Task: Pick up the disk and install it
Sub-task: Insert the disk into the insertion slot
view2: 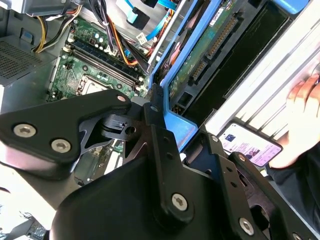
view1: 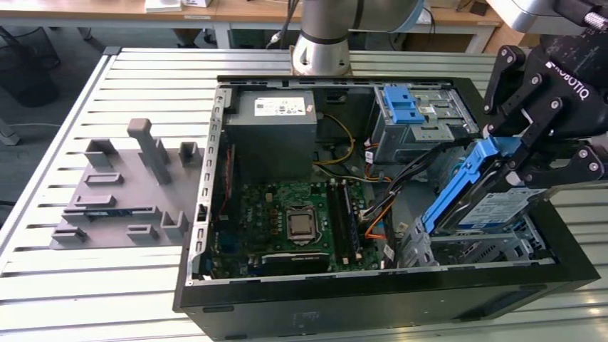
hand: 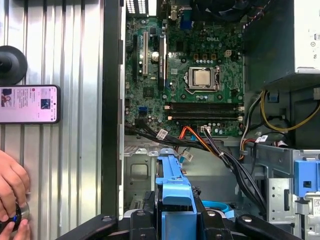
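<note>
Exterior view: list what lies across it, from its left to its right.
grey fixture plate with upright blocks → grey power supply → blue-latched drive bay → the disk, tilted on edge over the case's corner

In the gripper (view1: 520,162), disk (view1: 472,189) over computer case (view1: 332,308); phone (hand: 30,104) on table (hand: 75,50) alongside.

Blue-railed silver disk (view1: 480,196), tilted on edge

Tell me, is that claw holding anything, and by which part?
Yes: the gripper holds the disk by its upper end, clamped on its blue side rails.
</note>
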You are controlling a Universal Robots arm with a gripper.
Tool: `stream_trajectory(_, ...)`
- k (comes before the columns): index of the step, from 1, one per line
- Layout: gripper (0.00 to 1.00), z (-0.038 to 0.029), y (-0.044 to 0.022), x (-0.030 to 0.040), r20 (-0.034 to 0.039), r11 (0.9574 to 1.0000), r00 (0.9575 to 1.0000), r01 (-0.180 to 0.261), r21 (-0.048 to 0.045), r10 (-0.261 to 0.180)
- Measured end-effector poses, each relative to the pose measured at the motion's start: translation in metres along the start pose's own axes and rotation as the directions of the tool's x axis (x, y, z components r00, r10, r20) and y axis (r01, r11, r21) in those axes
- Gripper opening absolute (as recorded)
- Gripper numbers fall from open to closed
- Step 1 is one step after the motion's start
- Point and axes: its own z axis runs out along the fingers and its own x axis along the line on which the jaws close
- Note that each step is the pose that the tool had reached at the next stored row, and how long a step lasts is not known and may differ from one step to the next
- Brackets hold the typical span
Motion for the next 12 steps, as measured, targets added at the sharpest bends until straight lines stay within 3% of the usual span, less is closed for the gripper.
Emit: stream_trajectory(12,0.37,0.0013,0.0021,0.0001,0.0001,1.0000,1.0000,0.000,0.0004,0.000)
